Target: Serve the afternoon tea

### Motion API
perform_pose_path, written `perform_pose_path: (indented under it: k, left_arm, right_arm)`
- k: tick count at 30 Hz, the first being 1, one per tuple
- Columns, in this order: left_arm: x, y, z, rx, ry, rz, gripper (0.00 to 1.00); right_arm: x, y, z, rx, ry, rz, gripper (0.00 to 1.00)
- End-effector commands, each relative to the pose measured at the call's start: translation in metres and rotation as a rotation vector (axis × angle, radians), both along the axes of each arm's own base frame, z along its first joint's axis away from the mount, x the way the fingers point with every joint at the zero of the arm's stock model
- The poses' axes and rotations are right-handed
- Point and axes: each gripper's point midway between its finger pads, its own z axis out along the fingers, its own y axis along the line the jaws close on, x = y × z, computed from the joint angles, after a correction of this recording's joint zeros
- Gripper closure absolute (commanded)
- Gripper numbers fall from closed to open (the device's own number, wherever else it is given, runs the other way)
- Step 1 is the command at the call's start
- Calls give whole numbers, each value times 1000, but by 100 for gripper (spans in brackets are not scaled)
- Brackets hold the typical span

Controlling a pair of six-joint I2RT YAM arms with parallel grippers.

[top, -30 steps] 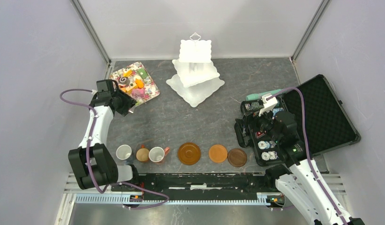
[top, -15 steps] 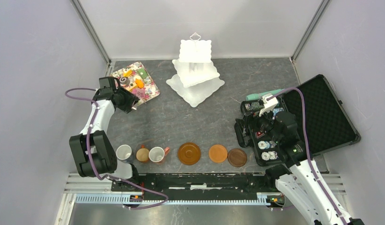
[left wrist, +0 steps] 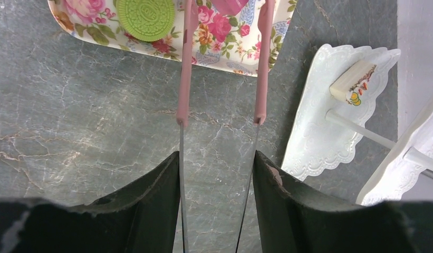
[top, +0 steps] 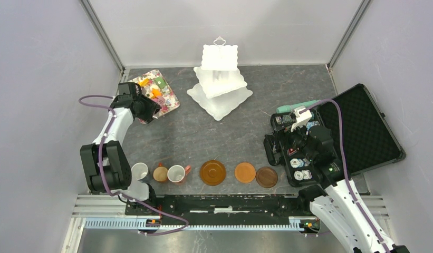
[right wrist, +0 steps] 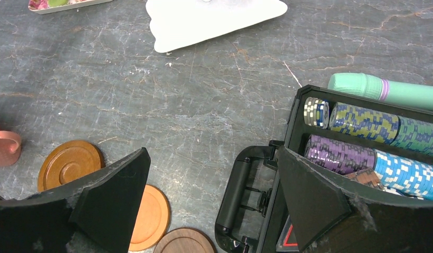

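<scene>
My left gripper [left wrist: 217, 158] is part open, holding a pair of metal tongs with pink tips [left wrist: 185, 63]. The tips stand apart and reach over the edge of the floral tray [left wrist: 87, 26], either side of a pink toy cake [left wrist: 230, 5]. A green cookie [left wrist: 145, 16] lies beside it. The white three-tier stand [top: 219, 84] is at the back, with one cake slice [left wrist: 353, 81] on its bottom tier. Three mugs [top: 160, 173] and three saucers [top: 245, 172] line the near edge. My right gripper [right wrist: 212, 153] is open and empty by the case handle.
An open black case of poker chips [top: 362, 132] lies at the right, with a mint-green cylinder [right wrist: 383, 89] behind it. Enclosure walls close in the left, back and right sides.
My left gripper has moved slightly forward and to the right with the tongs, their tips over the floral tray. The right arm has not moved.
</scene>
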Motion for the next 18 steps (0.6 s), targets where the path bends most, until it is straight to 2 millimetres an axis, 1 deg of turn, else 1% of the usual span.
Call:
perform_pose_path:
  k: [1, 11, 15, 18]
  left_arm:
    - [18, 3, 13, 16, -24, 64, 43]
    - [17, 8, 0, 106, 96, 100, 44]
    - [17, 5, -3, 111, 117, 79, 44]
    - [16, 6, -3, 124, 123, 69, 47]
  right_arm:
    - [4, 2, 9, 24, -37, -4, 2]
    - [5, 1, 9, 22, -40, -6, 2]
    - [5, 1, 10, 22, -42, -6, 2]
    - [5, 1, 10, 23, -43, -7, 2]
